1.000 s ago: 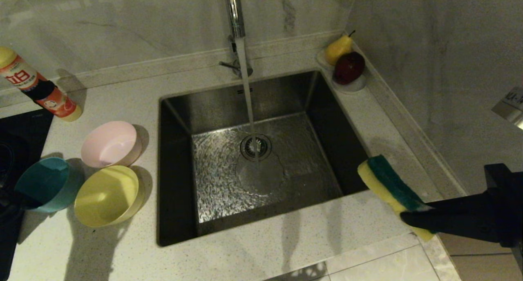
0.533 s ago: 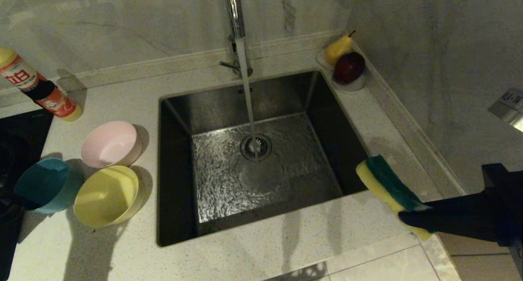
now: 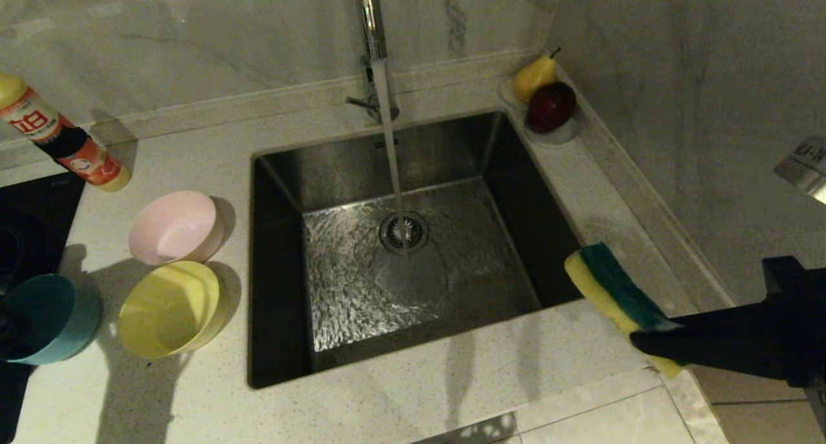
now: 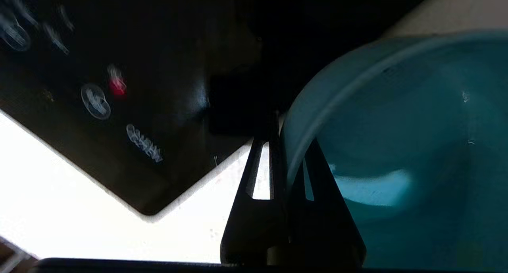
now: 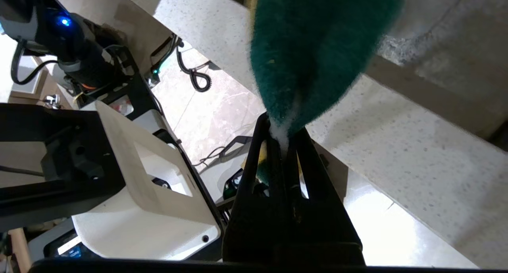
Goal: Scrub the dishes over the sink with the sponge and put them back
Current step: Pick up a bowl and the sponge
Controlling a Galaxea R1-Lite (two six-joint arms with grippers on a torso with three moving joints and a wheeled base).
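Observation:
At the counter's far left, my left gripper [image 4: 293,134] is shut on the rim of the blue bowl [image 3: 40,316], one finger outside and one inside the bowl [image 4: 397,138]. The pink bowl [image 3: 173,228] and the yellow bowl [image 3: 169,308] stand side by side left of the sink [image 3: 342,166]. Water runs from the tap [image 3: 369,18] onto the drain. My right gripper [image 3: 645,344] is shut on one end of the sponge [image 3: 613,294], held above the counter at the sink's right front corner. In the right wrist view the green face of the sponge [image 5: 313,54] sticks out past the gripper [image 5: 283,140].
A detergent bottle [image 3: 61,141] stands at the back left. The black cooktop [image 3: 26,218] borders the bowls on the left. A white dish with a pear and an apple [image 3: 548,102] sits at the sink's back right corner. A wall runs along the right.
My left gripper has shut on the blue bowl's rim, and the bowl has shifted left and toward the counter's front, away from the yellow bowl. The right arm and sponge have kept still.

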